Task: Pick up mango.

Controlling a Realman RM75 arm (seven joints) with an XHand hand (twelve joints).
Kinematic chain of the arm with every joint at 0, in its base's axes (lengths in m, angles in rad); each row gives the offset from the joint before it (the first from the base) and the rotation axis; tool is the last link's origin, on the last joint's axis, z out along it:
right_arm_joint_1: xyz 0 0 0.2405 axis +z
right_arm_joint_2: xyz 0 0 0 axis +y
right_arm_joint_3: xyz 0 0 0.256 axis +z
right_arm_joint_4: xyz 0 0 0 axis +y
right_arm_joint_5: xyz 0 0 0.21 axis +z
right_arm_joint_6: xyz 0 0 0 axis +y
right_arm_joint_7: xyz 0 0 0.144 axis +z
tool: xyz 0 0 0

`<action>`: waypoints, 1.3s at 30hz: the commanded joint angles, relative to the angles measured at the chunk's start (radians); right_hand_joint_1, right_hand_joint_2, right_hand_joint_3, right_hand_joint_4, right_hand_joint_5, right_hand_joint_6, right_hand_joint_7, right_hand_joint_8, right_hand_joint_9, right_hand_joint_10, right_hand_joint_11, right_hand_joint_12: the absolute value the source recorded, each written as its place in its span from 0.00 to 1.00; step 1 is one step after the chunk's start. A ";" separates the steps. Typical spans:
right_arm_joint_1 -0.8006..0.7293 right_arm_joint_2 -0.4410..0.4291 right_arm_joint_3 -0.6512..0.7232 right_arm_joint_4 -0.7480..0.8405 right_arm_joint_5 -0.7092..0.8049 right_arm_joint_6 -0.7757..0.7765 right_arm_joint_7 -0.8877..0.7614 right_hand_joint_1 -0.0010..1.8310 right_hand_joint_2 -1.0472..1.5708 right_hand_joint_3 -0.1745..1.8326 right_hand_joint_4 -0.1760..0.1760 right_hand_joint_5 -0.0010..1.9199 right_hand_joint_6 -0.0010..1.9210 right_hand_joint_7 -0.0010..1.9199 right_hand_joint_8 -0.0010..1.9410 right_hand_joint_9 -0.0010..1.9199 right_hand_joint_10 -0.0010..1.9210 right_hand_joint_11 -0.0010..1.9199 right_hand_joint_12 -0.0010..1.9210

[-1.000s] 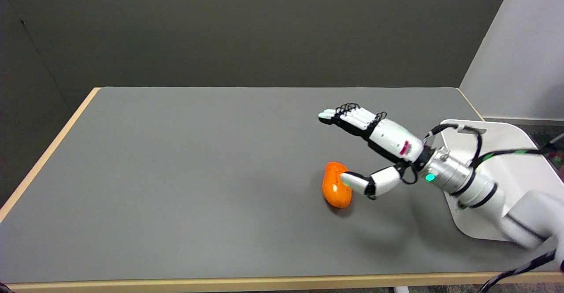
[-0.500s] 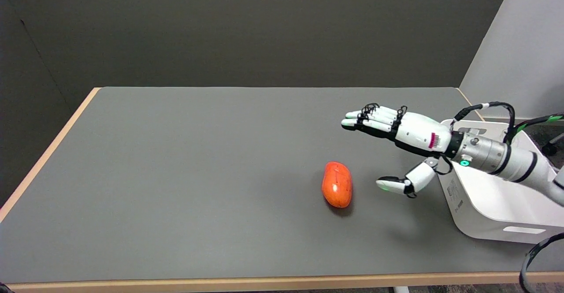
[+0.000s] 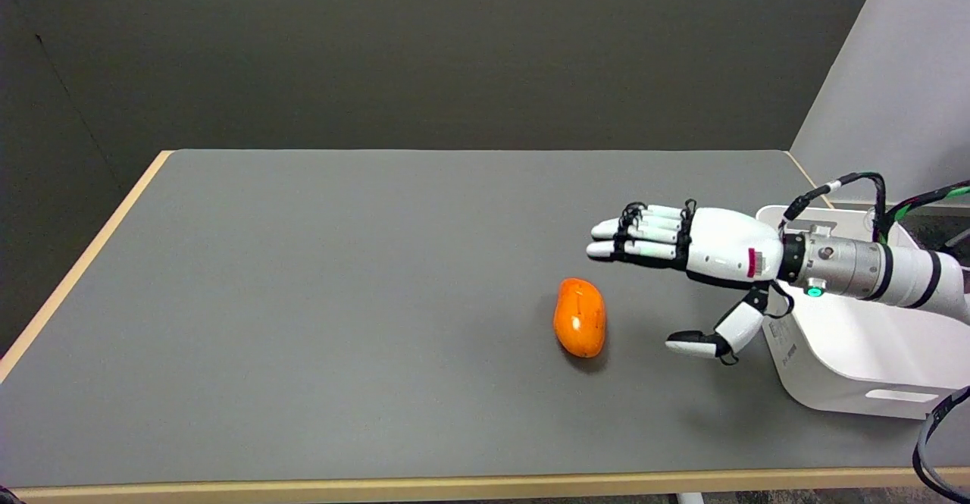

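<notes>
grey table (image 3: 341, 299) w/ wood edge, dark wall behind, white bin (image 3: 849, 367) at right. mango (image 3: 580, 317) lying on tabletop, right hand (image 3: 701, 261) empty, fingers spread, just right of it, not touching

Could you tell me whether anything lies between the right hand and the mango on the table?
Nothing: in the head view, only bare grey table separates the open right hand from the mango.
</notes>
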 commanded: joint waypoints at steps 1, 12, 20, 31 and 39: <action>0.027 -0.022 -0.105 0.005 -0.078 0.009 -0.282 0.30 0.63 0.56 0.60 0.00 0.04 0.00 0.03 0.01 0.12 0.00 0.37; 0.404 -0.086 -0.549 0.206 0.062 0.253 -0.358 0.30 0.64 0.52 0.57 0.00 0.00 0.00 0.00 0.00 0.06 0.00 0.31; 0.539 -0.130 -0.697 0.237 0.062 0.349 -0.396 0.31 0.64 0.52 0.57 0.00 0.00 0.00 0.00 0.00 0.03 0.00 0.28; 0.550 -0.105 -0.698 0.265 0.077 0.339 -0.396 0.35 0.65 0.49 0.55 0.00 0.00 0.00 0.00 0.00 0.00 0.00 0.22; 0.524 -0.081 -0.704 0.291 0.142 0.228 -0.396 0.35 0.63 0.54 0.54 0.00 0.00 0.00 0.00 0.00 0.00 0.00 0.20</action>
